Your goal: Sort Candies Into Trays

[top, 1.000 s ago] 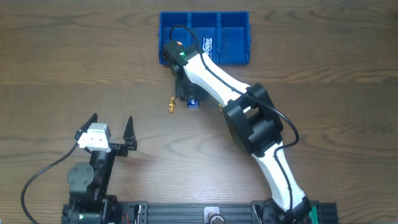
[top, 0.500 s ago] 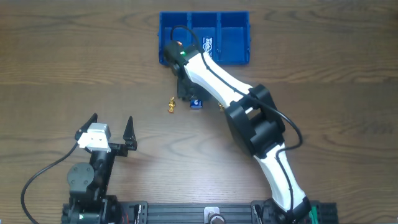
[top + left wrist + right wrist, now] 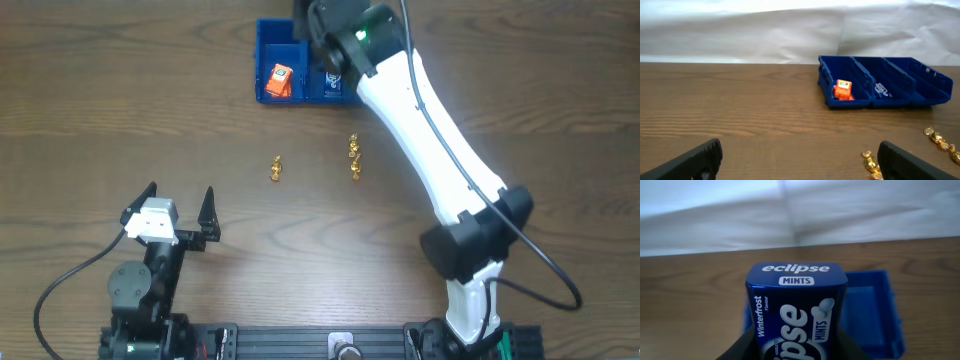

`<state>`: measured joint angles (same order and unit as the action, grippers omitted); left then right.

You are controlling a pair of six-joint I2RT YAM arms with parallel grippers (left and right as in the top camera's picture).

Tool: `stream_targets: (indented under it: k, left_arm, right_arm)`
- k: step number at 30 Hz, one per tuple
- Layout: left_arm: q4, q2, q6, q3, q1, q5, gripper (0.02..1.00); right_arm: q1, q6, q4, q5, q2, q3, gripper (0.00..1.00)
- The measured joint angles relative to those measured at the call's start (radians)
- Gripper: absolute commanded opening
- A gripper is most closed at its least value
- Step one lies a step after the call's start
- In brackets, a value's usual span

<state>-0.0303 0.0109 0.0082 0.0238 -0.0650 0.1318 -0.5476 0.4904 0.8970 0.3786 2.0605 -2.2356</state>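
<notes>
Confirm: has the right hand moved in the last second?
Yes. The right hand, shut on the mint box, went up the top view from beside the gold candy to the blue tray.

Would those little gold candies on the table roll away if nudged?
Probably skid rather than roll: each gold candy looks lumpy, with twisted wrapper ends. It's tiny, so likely light and easily flicked aside. The shiny foil may slip when pinched.

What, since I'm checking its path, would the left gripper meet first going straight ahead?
Likely nothing: bare table lies ahead of the left gripper; the blue tray and nearest gold candy sit off to its right.
</notes>
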Motion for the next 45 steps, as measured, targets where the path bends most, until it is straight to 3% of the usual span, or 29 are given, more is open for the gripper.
stream_targets:
  k: [6,17,20,22,23,25,37,45]
  left_arm:
    - [0.0,0.0,0.0,0.0,0.0,0.0,0.998]
    - [0.0,0.0,0.0,0.0,0.0,0.0,0.998]
    - [0.0,0.0,0.0,0.0,0.0,0.0,0.998]
    - [0.0,0.0,0.0,0.0,0.0,0.0,0.998]
    - [0.0,0.0,0.0,0.0,0.0,0.0,0.998]
    - [0.0,0.0,0.0,0.0,0.0,0.0,0.998]
    - [0.0,0.0,0.0,0.0,0.0,0.0,0.998]
    - [0.0,0.0,0.0,0.0,0.0,0.0,0.996]
  right_arm:
    - [0.033,-0.032,-0.004,0.011,0.175,0.013,0.165]
    - [0.063,-0.04,-0.034,-0.062,0.3,0.027,0.163]
    - [0.066,-0.041,-0.035,-0.069,0.3,0.027,0.22]
    - [0.067,-0.044,-0.043,-0.069,0.3,0.027,0.364]
    - [0.066,-0.044,-0.046,-0.071,0.3,0.027,0.678]
    - [0.066,-0.046,-0.047,-0.074,0.301,0.027,1.0]
    - [0.066,-0.051,-0.045,-0.073,0.301,0.027,1.0]
    - [0.034,-0.034,0.265,-0.071,0.29,-0.095,1.0]
